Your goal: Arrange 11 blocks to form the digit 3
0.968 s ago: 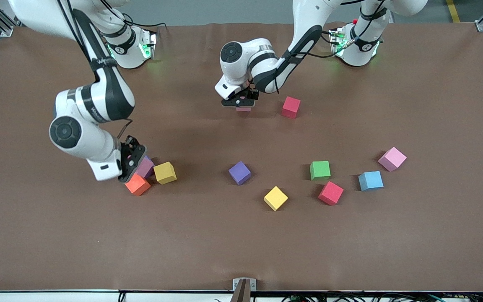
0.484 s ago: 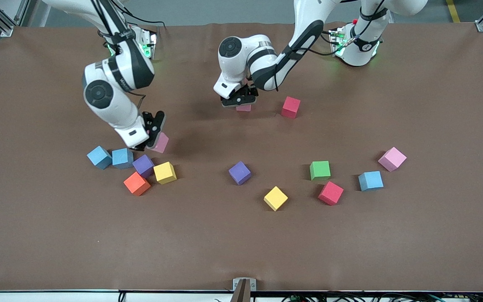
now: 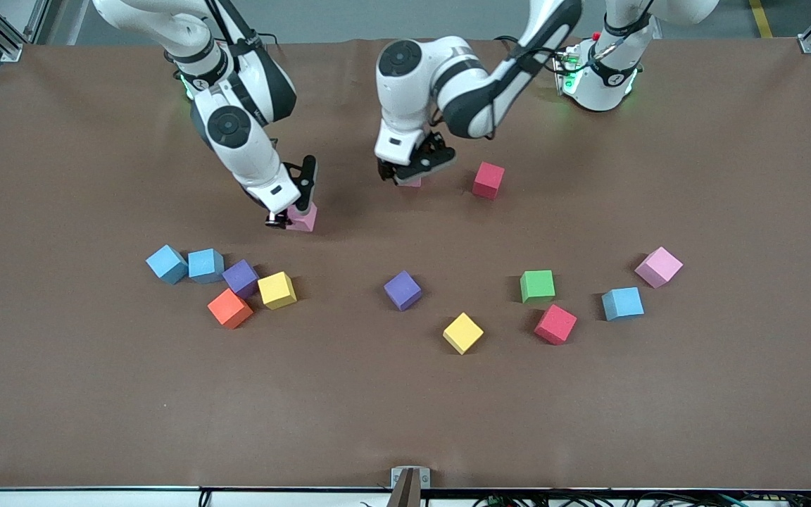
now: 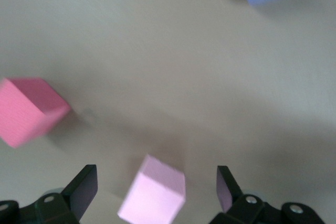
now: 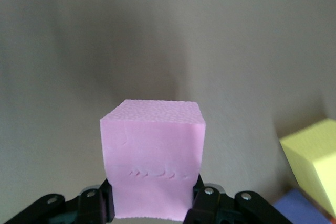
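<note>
right gripper, upper left of centre in the front view, has its jaws pinching a pink block above the counter. left gripper, top centre, hangs with jaws spread over a second pink block beside a red block. best now: lower the carried cube square and flush, and release only once seated.

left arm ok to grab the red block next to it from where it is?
Probably yes. The left gripper is open over a pink block, and the red block stands apart with bare table around it; the right gripper works elsewhere.
</note>
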Motion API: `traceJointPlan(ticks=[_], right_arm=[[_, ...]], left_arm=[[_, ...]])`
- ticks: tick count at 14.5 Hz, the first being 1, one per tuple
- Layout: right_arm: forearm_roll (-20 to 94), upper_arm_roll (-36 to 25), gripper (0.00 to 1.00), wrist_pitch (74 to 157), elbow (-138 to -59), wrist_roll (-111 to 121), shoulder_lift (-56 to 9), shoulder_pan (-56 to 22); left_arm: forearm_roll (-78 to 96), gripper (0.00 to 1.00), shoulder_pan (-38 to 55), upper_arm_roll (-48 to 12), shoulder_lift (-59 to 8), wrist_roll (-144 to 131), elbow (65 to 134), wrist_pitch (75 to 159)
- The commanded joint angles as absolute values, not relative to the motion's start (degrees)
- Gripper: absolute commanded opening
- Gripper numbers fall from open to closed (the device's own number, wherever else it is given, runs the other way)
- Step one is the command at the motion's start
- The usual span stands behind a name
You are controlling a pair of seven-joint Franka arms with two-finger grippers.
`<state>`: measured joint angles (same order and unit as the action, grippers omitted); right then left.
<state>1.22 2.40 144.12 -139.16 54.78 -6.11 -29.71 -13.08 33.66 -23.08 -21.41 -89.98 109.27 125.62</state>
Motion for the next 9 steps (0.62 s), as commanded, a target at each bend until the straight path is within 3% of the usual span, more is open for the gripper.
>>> traceJointPlan(ticks=[1,6,9], right_arm=[[1.7,1.9,0.33,146.4,-141.9,55.5,-4.4,-32.8],[5.7,1.8,0.34,147.9,-142.1,51.7,-6.1,-41.0],[5.9,1.8,0.34,148.4,-141.9,42.6,-8.3,-46.1]], left_arm=[[-11.3,1.0,27.7,-23.4,-19.6,-90.2,109.9,120.3],[-11.3,1.0,17.7,-23.5,-16.1,-91.5,110.7,117.1],[-11.1,1.0,14.3,-23.6,-13.7,-93.7,114.9,117.1]])
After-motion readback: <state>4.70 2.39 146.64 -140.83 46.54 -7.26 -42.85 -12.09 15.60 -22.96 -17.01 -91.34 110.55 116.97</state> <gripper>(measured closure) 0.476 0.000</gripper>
